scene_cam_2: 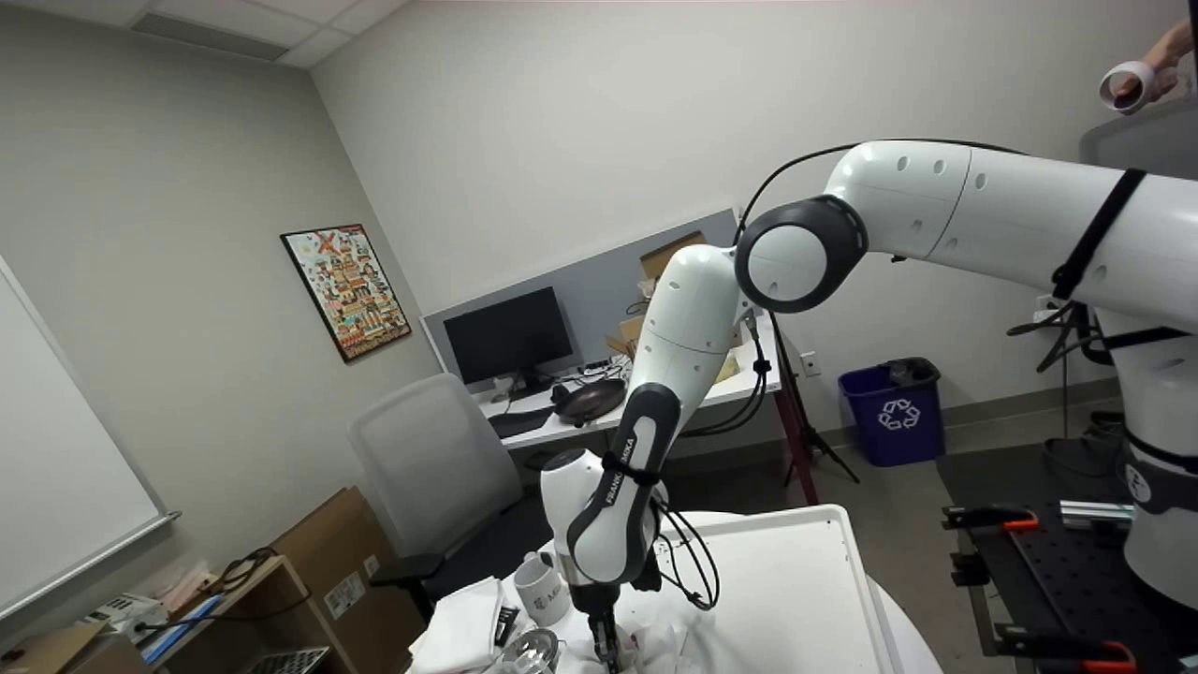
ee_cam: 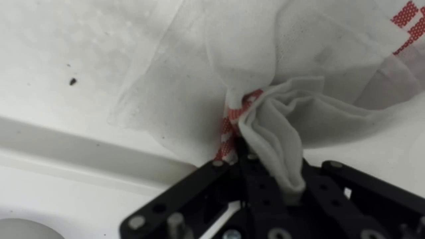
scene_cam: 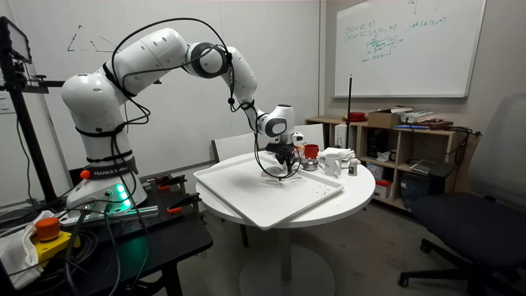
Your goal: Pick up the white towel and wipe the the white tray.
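The white towel (ee_cam: 275, 129), with red woven marks, is bunched between the fingers of my gripper (ee_cam: 262, 152), which is shut on it. Its loose folds spread over the white tray (ee_cam: 43, 56); a fold hides most of the fingertips in the wrist view. In an exterior view the gripper (scene_cam: 289, 167) points down at the tray's far side, and the towel (scene_cam: 283, 178) is bunched up in its fingers just above the tray (scene_cam: 250, 197). The towel (scene_cam_2: 663, 646) also shows beside the gripper (scene_cam_2: 608, 651) at the bottom of an exterior view, near the tray (scene_cam_2: 796, 580).
Dark crumbs (scene_cam: 324, 190) dot the tray near its rim. On the round table (scene_cam: 359, 187), close beyond the tray, stand a red mug (scene_cam: 311, 151), a metal-and-glass pot (scene_cam: 310, 165), a white mug (scene_cam: 332, 165), a small jar (scene_cam: 352, 169) and folded white cloths (scene_cam: 341, 153).
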